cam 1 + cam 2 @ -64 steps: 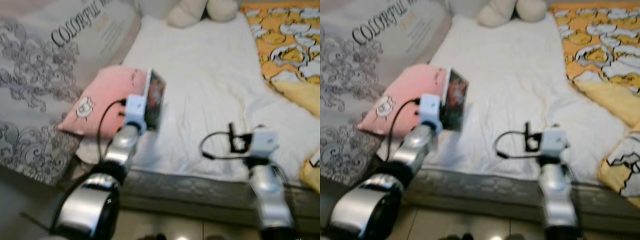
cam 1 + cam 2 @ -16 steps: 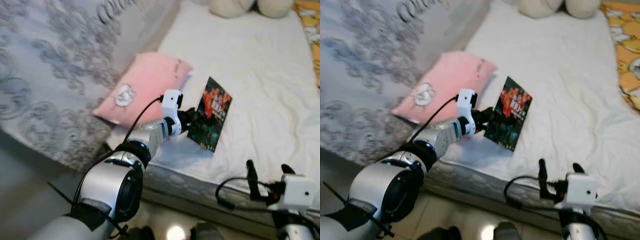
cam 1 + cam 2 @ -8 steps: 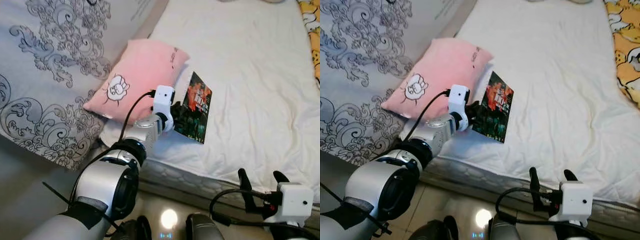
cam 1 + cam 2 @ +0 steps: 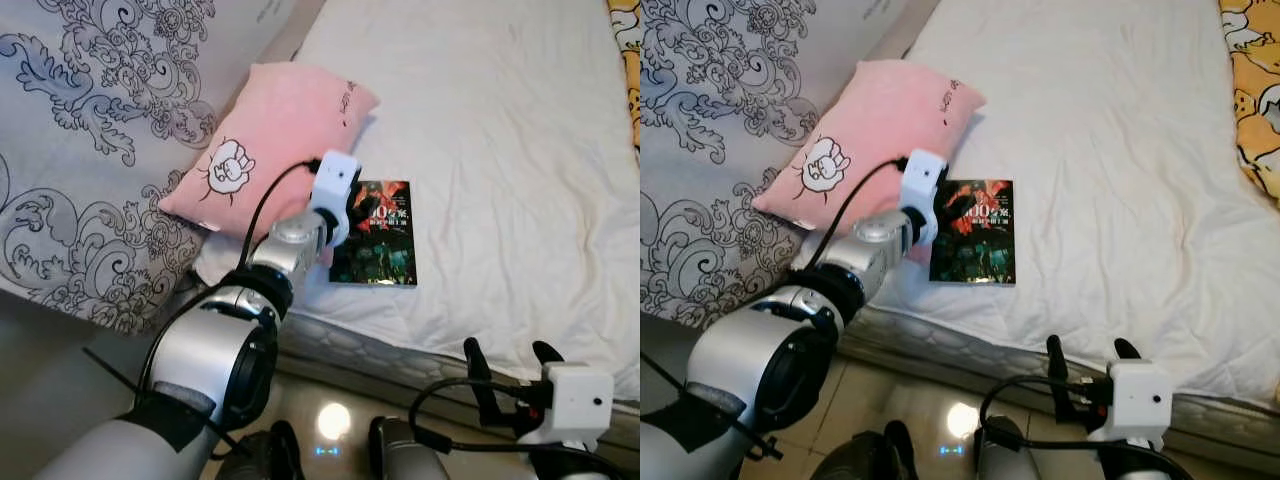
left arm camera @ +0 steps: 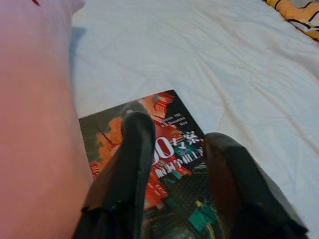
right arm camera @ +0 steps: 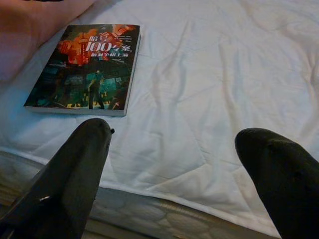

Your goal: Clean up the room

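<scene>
pink pillow [image 4: 272, 142] beside book [image 4: 374, 246], open sheet [image 4: 500, 170] rightward

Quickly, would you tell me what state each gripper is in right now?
Left gripper: open, fingers apart above the book lying flat on the bed.
Right gripper: open, holding nothing.

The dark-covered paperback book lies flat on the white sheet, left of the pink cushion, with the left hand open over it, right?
Not quite: the dark-covered paperback book lies to the right of the pink cushion, as the right eye view shows. It does lie flat on the white sheet, with the left hand open over it.
</scene>
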{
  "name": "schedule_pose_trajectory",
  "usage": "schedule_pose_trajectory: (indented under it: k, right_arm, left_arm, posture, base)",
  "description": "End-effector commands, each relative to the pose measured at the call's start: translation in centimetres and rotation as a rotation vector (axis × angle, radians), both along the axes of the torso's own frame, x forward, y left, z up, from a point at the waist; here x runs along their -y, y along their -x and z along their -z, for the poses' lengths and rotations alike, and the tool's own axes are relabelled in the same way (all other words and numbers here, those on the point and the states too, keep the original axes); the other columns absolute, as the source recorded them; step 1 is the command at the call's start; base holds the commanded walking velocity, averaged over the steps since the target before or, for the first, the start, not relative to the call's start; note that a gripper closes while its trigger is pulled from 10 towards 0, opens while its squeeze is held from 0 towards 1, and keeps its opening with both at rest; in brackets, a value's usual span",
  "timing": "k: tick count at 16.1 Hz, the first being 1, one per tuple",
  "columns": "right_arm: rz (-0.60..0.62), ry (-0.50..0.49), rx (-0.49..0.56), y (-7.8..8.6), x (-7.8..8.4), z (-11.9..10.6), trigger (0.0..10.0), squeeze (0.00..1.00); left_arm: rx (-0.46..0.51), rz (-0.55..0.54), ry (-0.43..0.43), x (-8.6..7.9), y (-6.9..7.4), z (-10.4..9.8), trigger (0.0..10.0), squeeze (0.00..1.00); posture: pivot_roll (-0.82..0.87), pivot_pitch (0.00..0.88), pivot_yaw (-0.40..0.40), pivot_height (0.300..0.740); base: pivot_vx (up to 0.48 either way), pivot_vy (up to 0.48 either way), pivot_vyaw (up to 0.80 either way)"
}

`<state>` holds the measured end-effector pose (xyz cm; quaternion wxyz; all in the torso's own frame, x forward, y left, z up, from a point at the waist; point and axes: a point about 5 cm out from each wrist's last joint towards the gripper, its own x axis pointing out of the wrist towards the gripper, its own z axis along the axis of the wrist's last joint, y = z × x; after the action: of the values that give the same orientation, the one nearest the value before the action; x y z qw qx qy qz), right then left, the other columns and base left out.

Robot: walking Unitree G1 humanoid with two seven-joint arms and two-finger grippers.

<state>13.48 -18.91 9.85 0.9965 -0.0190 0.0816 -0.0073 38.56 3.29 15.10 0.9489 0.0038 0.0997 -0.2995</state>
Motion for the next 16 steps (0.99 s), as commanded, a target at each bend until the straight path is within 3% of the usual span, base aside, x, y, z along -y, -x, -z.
schedule_pose_trajectory:
  k: [1, 5, 8, 9, 11, 12, 14, 16]
  right_arm:
    - [0.003, 0.001, -0.003, 0.1, -0.2, -0.1, 10.0, 0.04]
    - [0.069, -0.035, 0.018, -0.7, -0.1, 0.7, 10.0, 0.04]
    - [0.106, -0.053, 0.073, -2.9, -0.2, 1.0, 10.0, 0.04]
    - [0.118, -0.043, 0.089, -3.4, -0.1, 0.9, 10.0, 0.04]
    - [0.174, -0.012, 0.146, -4.5, 0.8, 0.3, 10.0, 0.04]
    - [0.207, 0.025, 0.174, -4.9, 1.5, 0.0, 10.0, 0.05]
    - [0.216, 0.071, 0.217, -5.6, 2.2, -0.8, 10.0, 0.09]
    - [0.219, 0.119, 0.298, -7.3, 3.2, -2.1, 10.0, 0.10]
  left_arm:
    - [0.008, -0.008, -0.013, -0.3, -0.2, -0.1, 10.0, 1.00]
    - [0.058, -0.040, 0.035, -2.6, -0.4, -0.1, 10.0, 1.00]
    - [0.254, -0.058, 0.144, -4.1, -0.6, -2.7, 10.0, 1.00]
    - [0.267, -0.074, 0.176, -4.3, -0.2, -2.7, 10.0, 1.00]
    - [0.300, -0.192, 0.216, -5.9, 2.9, -1.0, 10.0, 1.00]
    - [0.258, -0.294, 0.172, -7.1, 4.8, 1.6, 10.0, 1.00]
    - [0.248, -0.330, 0.162, -7.8, 6.0, 3.1, 10.0, 1.00]
    - [0.275, -0.302, 0.121, -7.9, 6.5, 3.4, 10.0, 1.00]
  posture:
    - [-0.40, 0.205, 0.073, 0.730]
    - [-0.33, 0.162, 0.128, 0.730]
    - [-0.26, 0.108, 0.149, 0.730]
    - [-0.24, 0.089, 0.155, 0.730]
    - [-0.22, 0.046, 0.156, 0.730]
    - [-0.21, 0.021, 0.145, 0.730]
    - [-0.19, 0.000, 0.122, 0.730]
    - [-0.19, 0.000, 0.112, 0.730]
  base:
    - [0.000, 0.000, 0.00]
    - [0.000, 0.000, 0.00]
    - [0.000, 0.000, 0.00]
    - [0.000, 0.000, 0.00]
    - [0.000, 0.000, 0.00]
    - [0.000, 0.000, 0.00]
    - [0.000, 0.000, 0.00]
    - [0.000, 0.000, 0.00]
